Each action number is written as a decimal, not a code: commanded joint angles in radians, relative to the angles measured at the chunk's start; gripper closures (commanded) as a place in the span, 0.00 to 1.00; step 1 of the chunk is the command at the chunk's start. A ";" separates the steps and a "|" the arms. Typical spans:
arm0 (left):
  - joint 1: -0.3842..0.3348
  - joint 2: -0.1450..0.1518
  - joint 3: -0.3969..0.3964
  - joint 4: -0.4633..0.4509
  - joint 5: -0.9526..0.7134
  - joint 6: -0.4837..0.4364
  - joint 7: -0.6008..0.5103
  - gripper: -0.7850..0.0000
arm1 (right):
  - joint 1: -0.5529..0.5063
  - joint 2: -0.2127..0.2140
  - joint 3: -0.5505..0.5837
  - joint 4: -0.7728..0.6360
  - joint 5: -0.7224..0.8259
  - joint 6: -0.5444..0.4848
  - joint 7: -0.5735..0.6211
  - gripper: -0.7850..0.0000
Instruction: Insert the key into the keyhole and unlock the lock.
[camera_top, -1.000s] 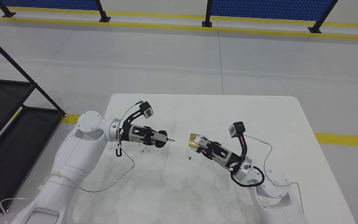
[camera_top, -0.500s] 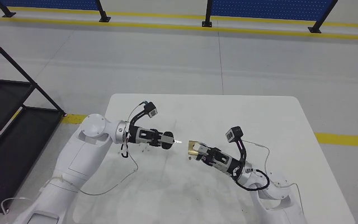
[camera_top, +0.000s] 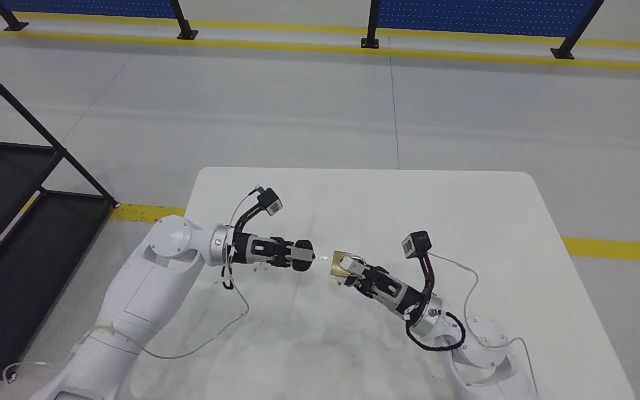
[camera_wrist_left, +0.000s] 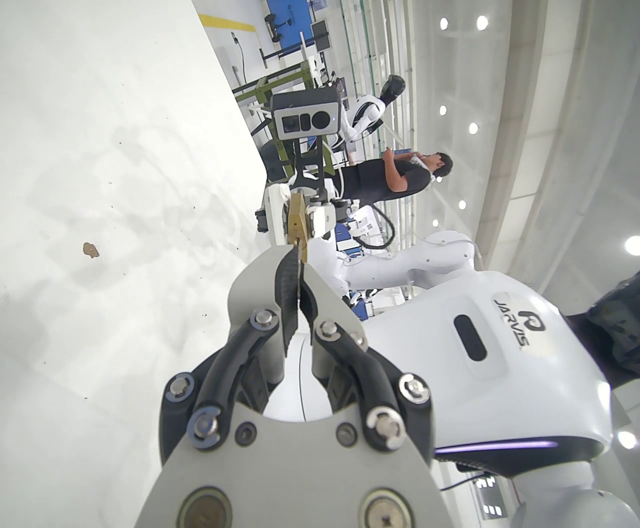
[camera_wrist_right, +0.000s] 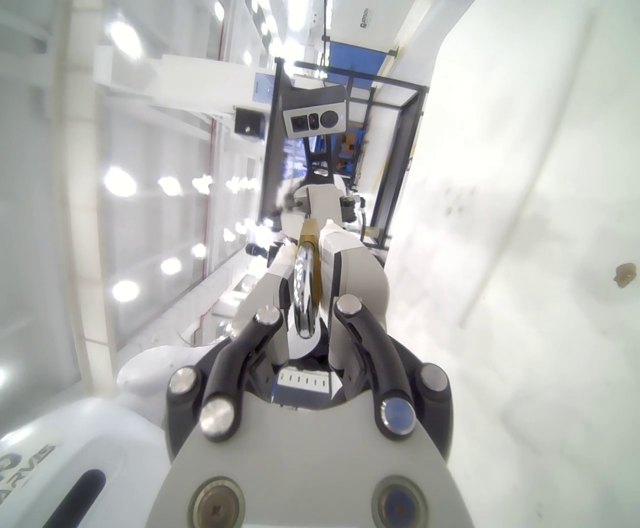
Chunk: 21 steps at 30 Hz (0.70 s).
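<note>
Key (camera_top: 320, 258) in left pincer (camera_wrist_left: 299, 261), tip at lock (camera_wrist_left: 296, 221) in right pincer (camera_wrist_right: 309, 250).

You've got the brass padlock (camera_top: 343, 263) at centre frame, its end pointing left at the silver key (camera_top: 319, 257). The key's tip meets it; depth unclear.

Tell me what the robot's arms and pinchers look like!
The left arm and right arm are smooth rounded white shells with darker wrists, thin cables looping alongside, and a small camera box on a black bracket. The left gripper and right gripper have grey metal plates with screws, black links and white fingers.
</note>
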 joint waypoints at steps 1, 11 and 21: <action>0.004 0.000 -0.002 -0.001 0.002 -0.006 0.007 1.00 | -0.003 0.001 -0.003 -0.002 0.000 -0.005 -0.015 1.00; 0.017 0.001 -0.006 -0.011 0.014 -0.027 0.039 1.00 | -0.001 0.008 -0.023 -0.009 0.000 0.004 -0.057 1.00; 0.007 -0.001 0.010 -0.008 0.022 -0.028 0.046 1.00 | 0.012 0.017 -0.031 -0.005 0.003 0.010 -0.071 1.00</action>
